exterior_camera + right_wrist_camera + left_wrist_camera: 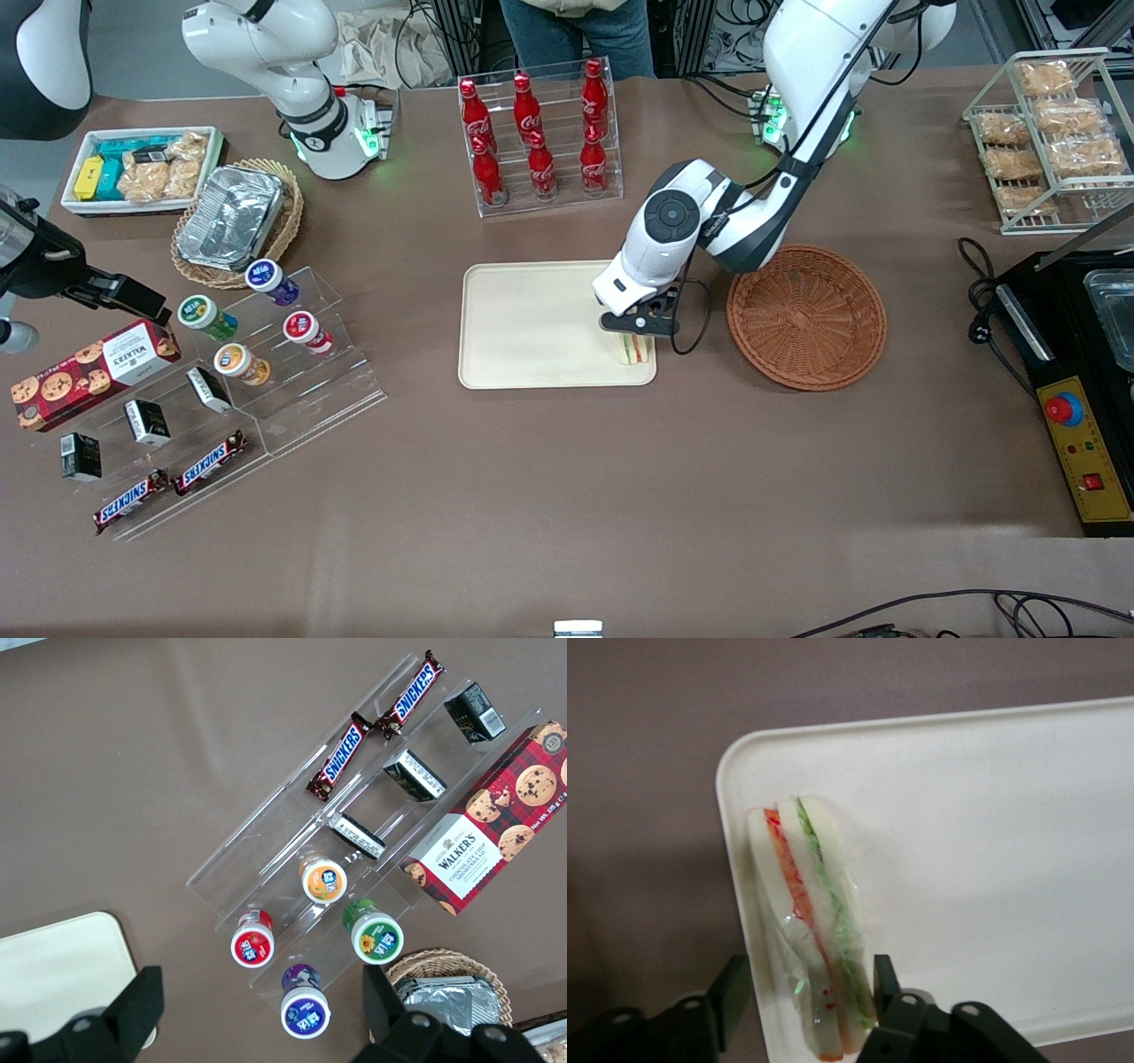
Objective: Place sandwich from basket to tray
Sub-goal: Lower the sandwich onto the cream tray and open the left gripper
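Most of the sandwich (pixel 635 350) hides under the gripper (pixel 640 332) at the tray's (pixel 532 328) four-o'clock corner. From the wrist, the sandwich's end nearest the camera is cut off at the edge, and the gripper's black fingers (pixel 731 1001) are only partly visible, standing apart around it.

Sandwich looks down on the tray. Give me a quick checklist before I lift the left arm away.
1. Wrapped triangular sandwich with orange and green filling on the cream rectangular tray: ok, at the tray corner nearest the basket.
2. Sandwich fully inside the rim: ok; it sits right at the edge.
3. Left gripper released: ok, jaws spread on either side of the sandwich with gaps showing.
4. Round reddish-brown wicker basket emptied: ok.
5. Lift path: ok; nothing stands over the gripper.
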Available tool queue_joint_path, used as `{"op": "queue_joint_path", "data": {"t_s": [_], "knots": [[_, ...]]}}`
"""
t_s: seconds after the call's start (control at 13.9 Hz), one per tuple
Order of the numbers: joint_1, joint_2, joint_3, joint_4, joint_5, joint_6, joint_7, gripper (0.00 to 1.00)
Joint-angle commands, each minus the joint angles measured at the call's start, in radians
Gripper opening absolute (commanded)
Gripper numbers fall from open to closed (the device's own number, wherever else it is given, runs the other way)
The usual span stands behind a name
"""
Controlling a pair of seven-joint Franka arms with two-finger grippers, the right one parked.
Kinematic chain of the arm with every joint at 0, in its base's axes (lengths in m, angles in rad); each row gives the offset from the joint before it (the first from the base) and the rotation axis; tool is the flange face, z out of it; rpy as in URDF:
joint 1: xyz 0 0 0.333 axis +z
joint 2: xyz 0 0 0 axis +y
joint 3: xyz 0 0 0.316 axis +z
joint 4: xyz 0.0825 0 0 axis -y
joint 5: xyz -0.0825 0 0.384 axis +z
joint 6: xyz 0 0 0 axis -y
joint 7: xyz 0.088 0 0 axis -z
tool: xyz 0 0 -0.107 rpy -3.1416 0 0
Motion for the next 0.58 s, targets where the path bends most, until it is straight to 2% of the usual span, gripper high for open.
{"op": "queue_joint_path", "data": {"t_s": [0.0, 0.29, 0.5], "knots": [[0.058, -0.114, 0.005, 0.004, 0.017, -0.136, 0.006, 1.0], [0.169, -0.251, 0.005, 0.026, 0.017, -0.343, 0.196, 1.0], [0.303, -0.318, 0.005, 0.094, 0.016, -0.542, 0.335, 1.0]]}}
